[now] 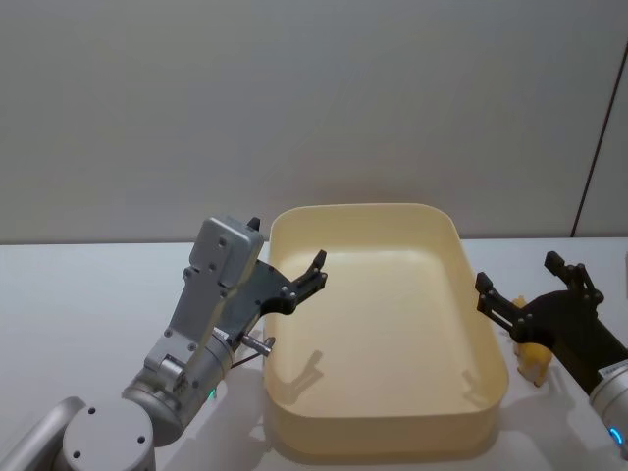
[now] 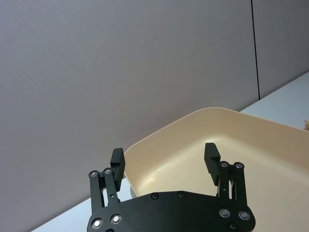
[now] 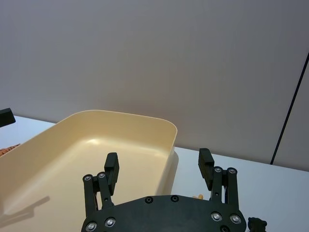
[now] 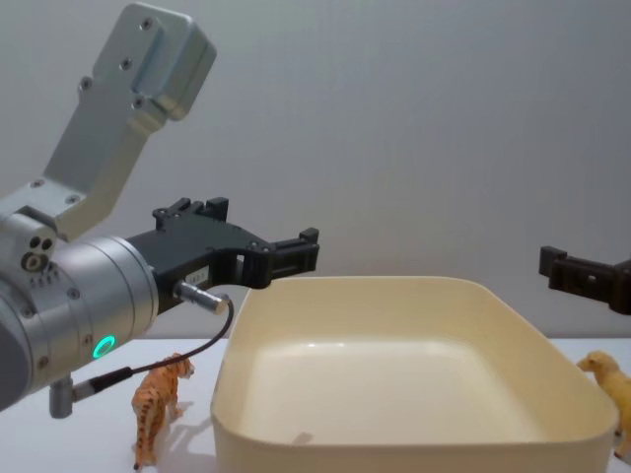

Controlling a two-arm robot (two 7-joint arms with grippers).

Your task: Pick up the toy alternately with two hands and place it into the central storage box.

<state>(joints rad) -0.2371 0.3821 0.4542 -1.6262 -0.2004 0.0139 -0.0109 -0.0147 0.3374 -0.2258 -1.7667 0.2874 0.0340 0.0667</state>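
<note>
A striped orange tiger figurine (image 4: 158, 406) stands upright on the white counter (image 1: 78, 294) just beside the left wall of the storage box (image 1: 392, 434), near its front corner. It is lower than the left gripper (image 1: 316, 273) and nearer the robot, well apart from its jaws. It sits beneath the silver wrist with the green ring light, and a black cable hangs just above its back. The left gripper's jaws are released and hold nothing; they hang over the box's left rim, pointing in toward its middle. In the left wrist view the left gripper (image 2: 164, 159) shows both flat fingers spread wide, with the box behind them. A second toy, a pale yellow animal figurine (image 1: 533, 361), stands on the counter just beside the box's right wall. It is below the right gripper (image 1: 517, 275), whose jaws are also released and hold nothing. In the chest view that gripper (image 4: 582, 276) hangs clearly above the yellow figurine (image 4: 611, 382) without touching it. What kind of animal it is cannot be told. The box is a large cream-yellow tub with rounded corners, sloping walls and a rolled rim. Its inner floor shows smooth plastic, with the left gripper's shadow falling across it.
</note>
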